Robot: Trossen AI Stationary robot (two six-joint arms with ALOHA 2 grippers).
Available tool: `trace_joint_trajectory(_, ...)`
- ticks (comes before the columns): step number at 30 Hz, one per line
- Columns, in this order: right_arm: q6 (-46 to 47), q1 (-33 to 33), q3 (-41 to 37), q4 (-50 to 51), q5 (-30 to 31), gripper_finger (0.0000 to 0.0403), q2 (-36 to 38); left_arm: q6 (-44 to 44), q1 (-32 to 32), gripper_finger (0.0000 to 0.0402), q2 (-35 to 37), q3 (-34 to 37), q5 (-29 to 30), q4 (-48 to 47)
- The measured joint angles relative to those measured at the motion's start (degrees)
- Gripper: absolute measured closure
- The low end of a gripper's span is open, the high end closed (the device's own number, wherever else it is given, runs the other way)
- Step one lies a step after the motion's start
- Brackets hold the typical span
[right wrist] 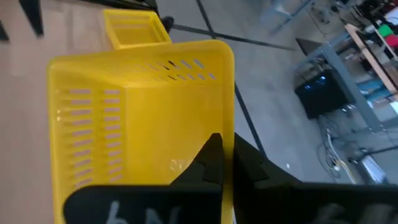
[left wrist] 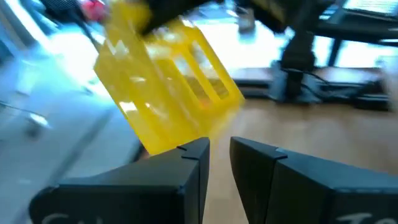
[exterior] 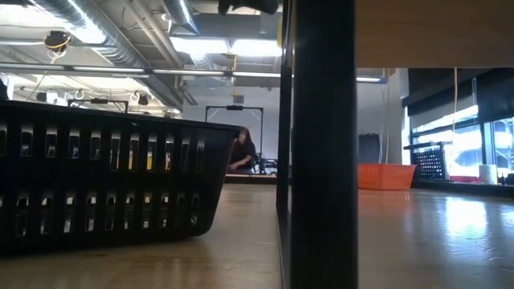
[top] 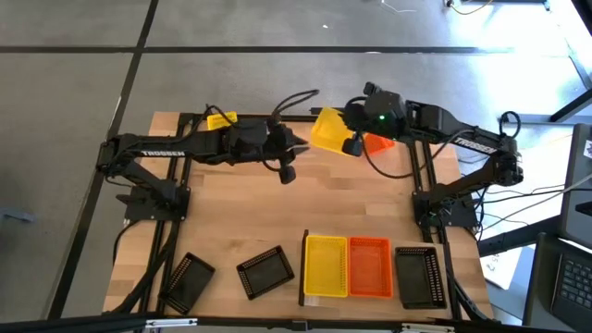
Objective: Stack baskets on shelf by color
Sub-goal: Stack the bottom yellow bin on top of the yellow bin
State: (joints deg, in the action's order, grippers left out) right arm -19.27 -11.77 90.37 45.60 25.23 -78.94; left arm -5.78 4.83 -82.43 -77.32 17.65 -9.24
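Note:
A yellow basket (top: 327,129) hangs tilted above the table's far side, with my right gripper (top: 351,143) shut on it. My left gripper (top: 298,145) stands just left of it, pointing at it. Its fingers (left wrist: 221,152) are a little apart with nothing between them, and the yellow basket (left wrist: 165,84) is just beyond them. On the shelf (top: 356,298) at the near edge stand a yellow basket (top: 326,266), an orange basket (top: 370,266) and a black basket (top: 416,276) side by side. An orange basket (top: 380,142) lies to the right of the held one. My right gripper pinches one wall of the yellow basket at its edge (right wrist: 227,134) between the two fingers, one finger (right wrist: 208,163) on each face of the wall. The basket is lifted clear of the table and tilted, its slotted walls (right wrist: 87,130) turned toward the wrist camera.
Another yellow basket (top: 220,120) sits at the far left. Two black baskets (top: 265,271) (top: 190,280) lie on the table left of the shelf's dark upright end piece (top: 304,268). In the low view a black basket (exterior: 104,185) and the dark upright (exterior: 321,144) stand close. A person (exterior: 243,152) is in the room behind.

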Motion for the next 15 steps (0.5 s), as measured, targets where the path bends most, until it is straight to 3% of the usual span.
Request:
trace_joint_trajectory(9,0.8,0.0,0.0,-4.1,3.7,0.0403,-3.3,-6.2,-2.8,0.0344,0.0,0.0,14.9,3.8)
trace_joint_trajectory(15,0.9,0.0,0.0,-8.1,3.7,0.0403,-4.5,-6.4,-2.9,0.0344,0.0,0.0,18.6,3.8)
